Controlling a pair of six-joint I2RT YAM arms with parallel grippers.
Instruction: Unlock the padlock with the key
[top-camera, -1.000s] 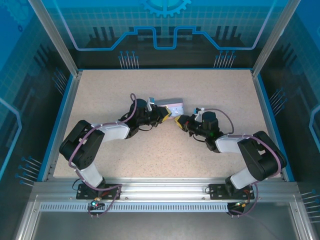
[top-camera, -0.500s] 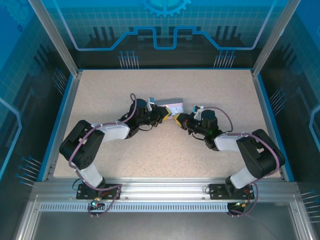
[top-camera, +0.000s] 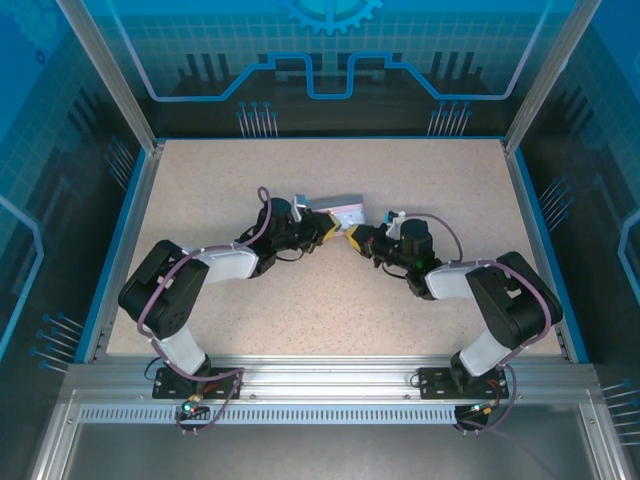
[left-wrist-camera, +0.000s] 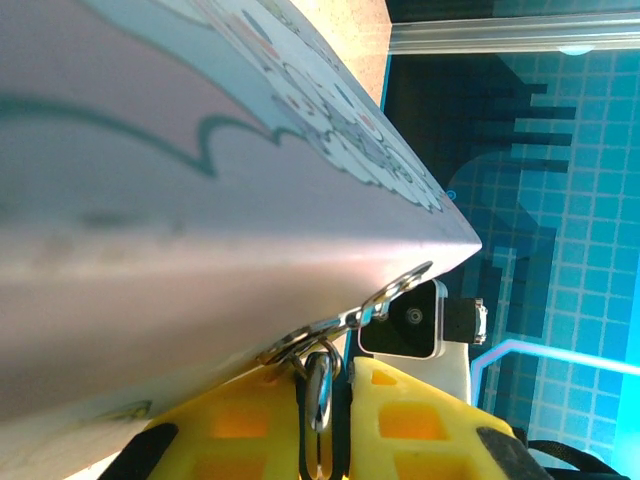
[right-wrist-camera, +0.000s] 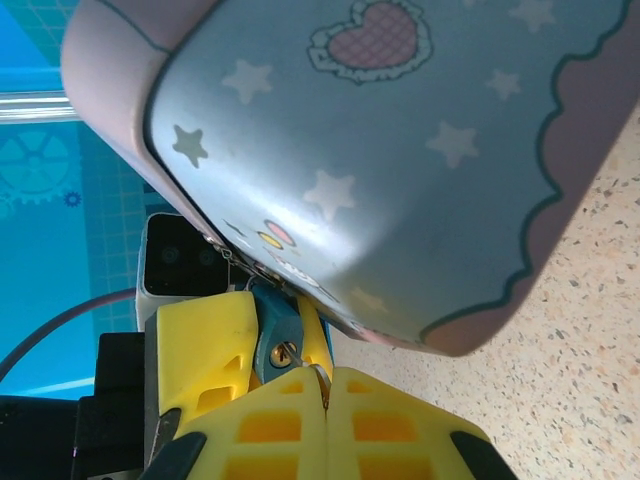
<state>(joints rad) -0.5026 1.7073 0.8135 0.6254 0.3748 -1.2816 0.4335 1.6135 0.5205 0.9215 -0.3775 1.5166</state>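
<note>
— Speckled beige surface (top-camera: 250, 180), blue-lit panels all round. Where's the lock?

— Mid-surface, hard against the near corner of the pale blue tin (top-camera: 340, 210), where my two arms meet. From my right wrist the padlock (right-wrist-camera: 285, 351) shows as a small brass-coloured face tucked between my left jaws, just under the tin's corner.

— So the left has it?

— My left jaws are narrow, pinched on a bright metal loop (left-wrist-camera: 318, 385) that I take to be the shackle. A thin wire ring (left-wrist-camera: 395, 290) runs from it to the tin's edge.

— And the right?

— Right jaws are fully closed, with the key (right-wrist-camera: 320, 378) a thin sliver poking from the seam between them, its tip just beside the brass face. Whether it has entered the keyhole I can't tell.

— How will these handle?

— Both are hard metal, light and slick. The key is thin and, I'd judge, apt to swivel in a flat pinch, so I want it held by the broad head with the blade free. The padlock is tethered and can swing on that ring, so it should be clamped across its flat sides, keyhole towards the right arm. The tin looks light too, and a push could slide it.
</note>
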